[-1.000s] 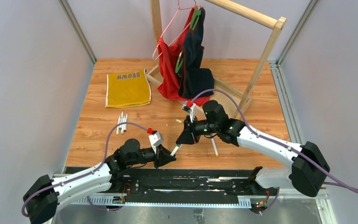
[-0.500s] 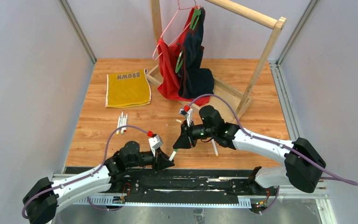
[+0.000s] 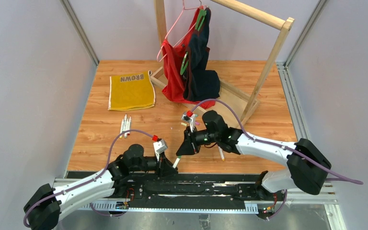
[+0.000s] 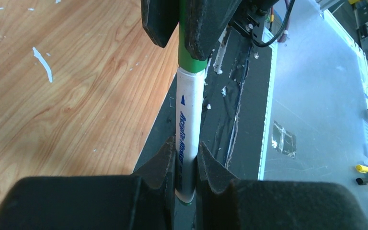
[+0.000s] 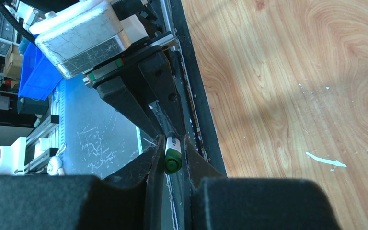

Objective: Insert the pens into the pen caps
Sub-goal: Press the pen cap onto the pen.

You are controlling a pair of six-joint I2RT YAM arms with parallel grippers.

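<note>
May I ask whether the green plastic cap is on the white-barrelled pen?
On: the white-barrelled pen runs into the green plastic cap.

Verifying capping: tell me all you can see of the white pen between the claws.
Thin white plastic-looking marker pen with blue lettering and an arrow, held over the wooden table's near edge. The left claw clamps its bare end; a green plastic cap sits over the other end, pinched by the right claw.

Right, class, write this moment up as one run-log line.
phase: capping | left hand: shut on white pen | right hand: shut on green cap | cap: over pen's end
</note>
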